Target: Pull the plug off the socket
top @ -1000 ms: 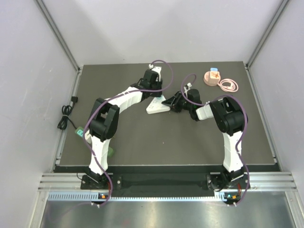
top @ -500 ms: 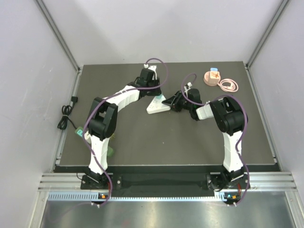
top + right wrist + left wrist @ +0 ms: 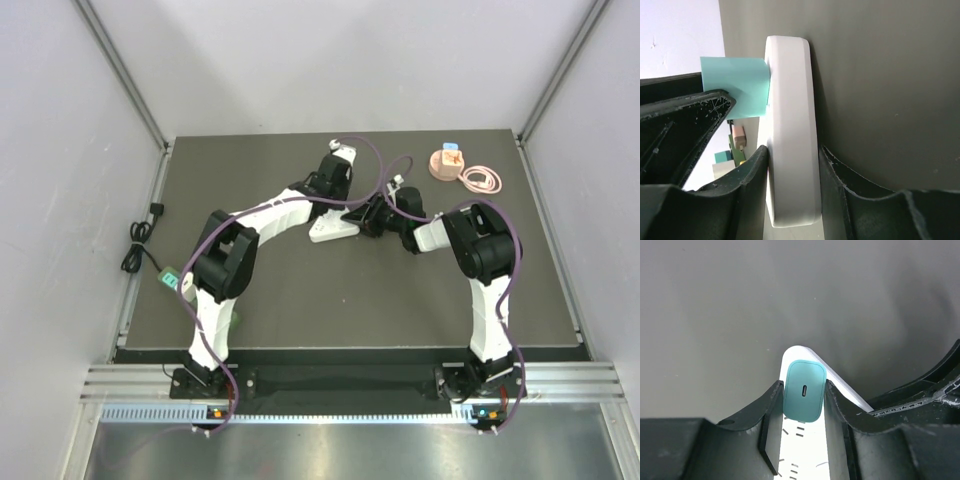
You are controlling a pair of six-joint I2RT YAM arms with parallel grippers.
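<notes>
Plug point(image 3: 804, 397) clamped in left gripper point(image 3: 802, 390), in socket point(image 3: 799, 354).

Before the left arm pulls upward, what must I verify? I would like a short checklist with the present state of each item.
1. Left gripper straddles the teal rectangular plug: ok.
2. Its fingers touch the plug's sides: ok, as far as visible.
3. Right gripper is closed on the white plastic power strip: ok.
4. Plug is seated in the strip: ok.
5. Grip is firm enough not to slip: cannot tell.
</notes>
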